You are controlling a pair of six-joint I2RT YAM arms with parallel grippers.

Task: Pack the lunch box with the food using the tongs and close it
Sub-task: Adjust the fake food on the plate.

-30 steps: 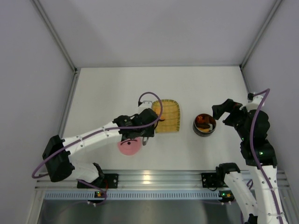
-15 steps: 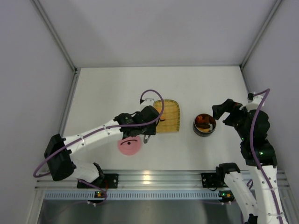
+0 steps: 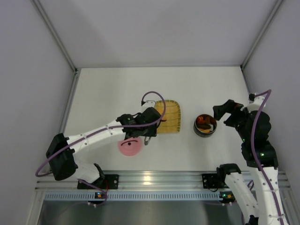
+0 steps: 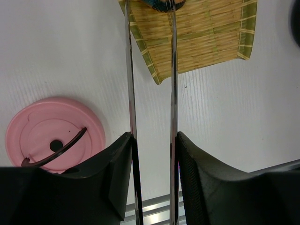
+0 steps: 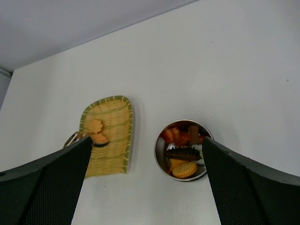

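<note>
My left gripper (image 4: pixel 152 140) (image 3: pixel 149 123) is shut on the tongs (image 4: pixel 130 89), whose two slim arms run between my fingers out to the yellow woven tray (image 4: pixel 206 37). Their tips reach a dark-based orange piece of food (image 5: pixel 99 139) at the tray's edge; next to it lies an orange flower-shaped piece (image 5: pixel 95 125). The lunch box (image 3: pixel 205 125) (image 5: pixel 158 154), a steel bowl, stands open right of the tray with several food pieces (image 5: pixel 185 169) inside. Its pink lid (image 4: pixel 54 133) (image 3: pixel 130 147) lies flat beside my left wrist. My right gripper (image 5: pixel 146 140) (image 3: pixel 223 112) hovers open just right of the bowl.
The yellow tray (image 3: pixel 169 117) lies between the lid and the bowl. Grey walls enclose the white table on three sides, and an aluminium rail (image 3: pixel 154 178) runs along the near edge.
My left arm has edged a little to the right, bringing the tongs further over the tray. The right arm, bowl and lid have not moved.
</note>
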